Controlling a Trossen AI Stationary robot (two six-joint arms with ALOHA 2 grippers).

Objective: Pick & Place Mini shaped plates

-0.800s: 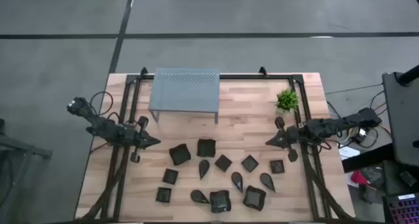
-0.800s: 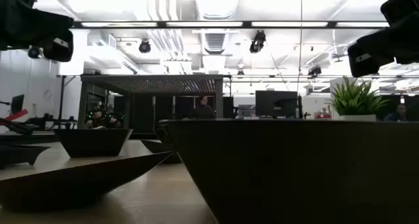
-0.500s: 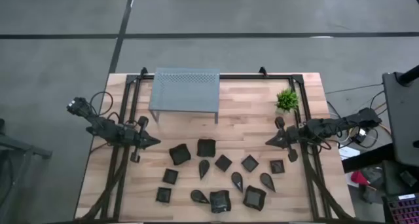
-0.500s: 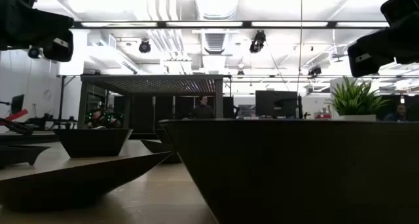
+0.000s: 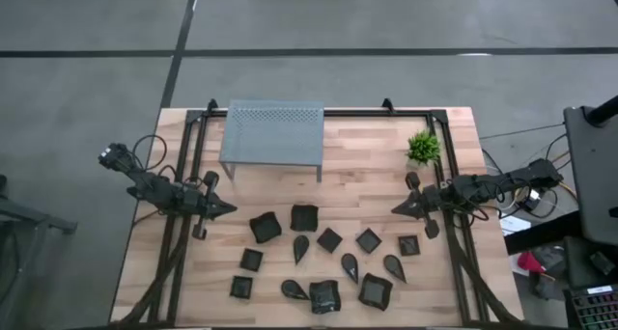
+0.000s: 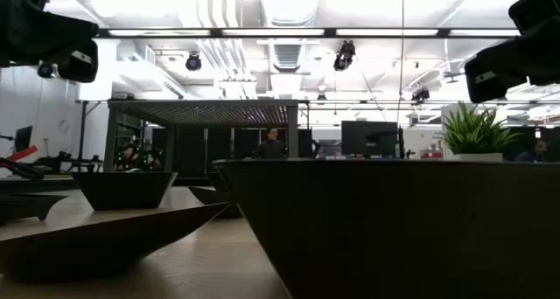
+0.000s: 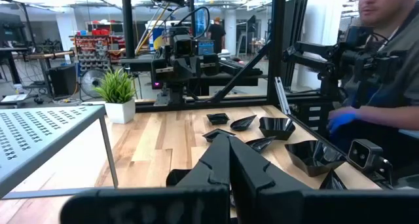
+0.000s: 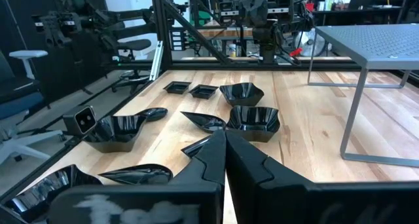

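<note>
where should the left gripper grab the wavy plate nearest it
On its raised rim, coming from straight above. The wavy plate sits flat and upright on the table, apart from its neighbours, so one finger can probably go inside the rim and one outside. The left gripper is shut and must open first.

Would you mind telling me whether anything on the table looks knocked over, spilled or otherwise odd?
Nothing stands out. The plates sit upright and scattered on the table; the stand and plant are upright. Both end effectors, left and right, are shut and empty.

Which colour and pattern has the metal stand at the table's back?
Grey, with a perforated top; the high view shows it best.
</note>
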